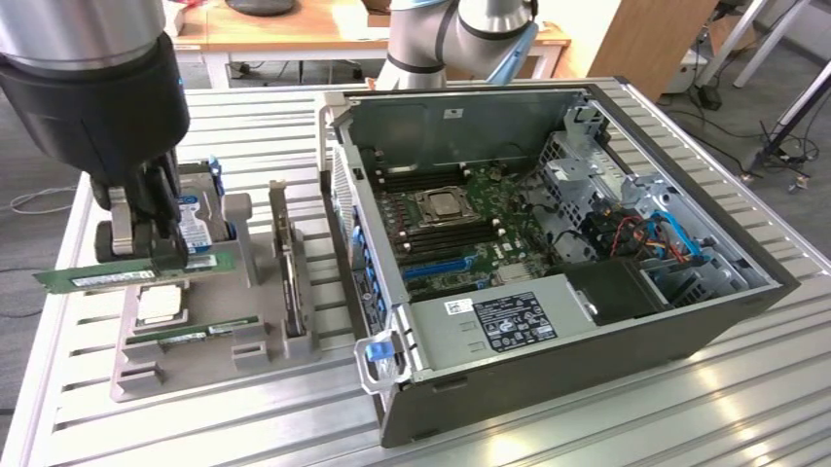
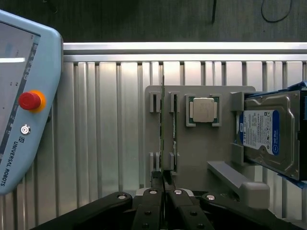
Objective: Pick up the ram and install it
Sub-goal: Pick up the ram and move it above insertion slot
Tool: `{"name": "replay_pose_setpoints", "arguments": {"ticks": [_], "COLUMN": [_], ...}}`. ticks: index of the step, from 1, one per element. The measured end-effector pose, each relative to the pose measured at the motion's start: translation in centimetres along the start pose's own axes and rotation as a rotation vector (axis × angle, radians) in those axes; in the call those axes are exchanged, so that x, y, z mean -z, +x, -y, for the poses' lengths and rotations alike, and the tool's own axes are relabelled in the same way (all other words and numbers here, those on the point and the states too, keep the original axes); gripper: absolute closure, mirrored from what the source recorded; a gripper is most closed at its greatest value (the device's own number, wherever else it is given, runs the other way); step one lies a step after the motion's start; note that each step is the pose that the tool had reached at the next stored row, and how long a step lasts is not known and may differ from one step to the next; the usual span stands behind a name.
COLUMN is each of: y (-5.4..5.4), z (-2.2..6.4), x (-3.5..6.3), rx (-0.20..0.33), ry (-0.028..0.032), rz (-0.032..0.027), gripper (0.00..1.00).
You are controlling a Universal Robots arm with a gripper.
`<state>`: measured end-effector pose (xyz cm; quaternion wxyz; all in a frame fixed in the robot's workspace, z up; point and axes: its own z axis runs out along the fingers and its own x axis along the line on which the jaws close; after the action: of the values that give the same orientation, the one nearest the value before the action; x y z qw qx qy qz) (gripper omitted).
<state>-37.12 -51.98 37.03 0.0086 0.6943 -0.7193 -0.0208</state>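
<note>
The black two-fingered gripper (image 2: 163, 188) is nearest the lens. Its jaws are drawn narrow and pinched against the two flat faces of the long green circuit-board ram stick (image 1: 78, 280). The hold is near the stick's middle, so it hangs level, and the lower contact edge is left bare (presumably so that nothing blocks the edge that must seat).

In the exterior view the ram stick hangs above the grey moulded holder tray (image 1: 130, 375), out of its slots as far as I can judge, and well apart from the computer. Under it in the tray lies the square silver processor chip (image 1: 162, 305), with a second green memory stick (image 1: 195, 334) resting on edge between its posts. The silver hard drive with a blue-and-white label (image 2: 268, 134) lies flat in its cradle, just beside the gripper.

The tray props the second memory stick on edge, probably so that fingers can close on it from above. The open dark-grey computer case (image 1: 727, 321) lies on its side on the slatted aluminium table (image 1: 585, 428) at the exterior view's right. This turns its green motherboard (image 1: 500, 219) upward, within reach from overhead.
</note>
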Motion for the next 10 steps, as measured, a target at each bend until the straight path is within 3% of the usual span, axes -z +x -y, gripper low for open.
{"name": "replay_pose_setpoints", "arguments": {"ticks": [10], "y": [0.0], "z": [-0.11], "x": [2.54], "rx": [0.000], "ry": [0.0001], "rz": [0.0001], "gripper": [0.88]}}
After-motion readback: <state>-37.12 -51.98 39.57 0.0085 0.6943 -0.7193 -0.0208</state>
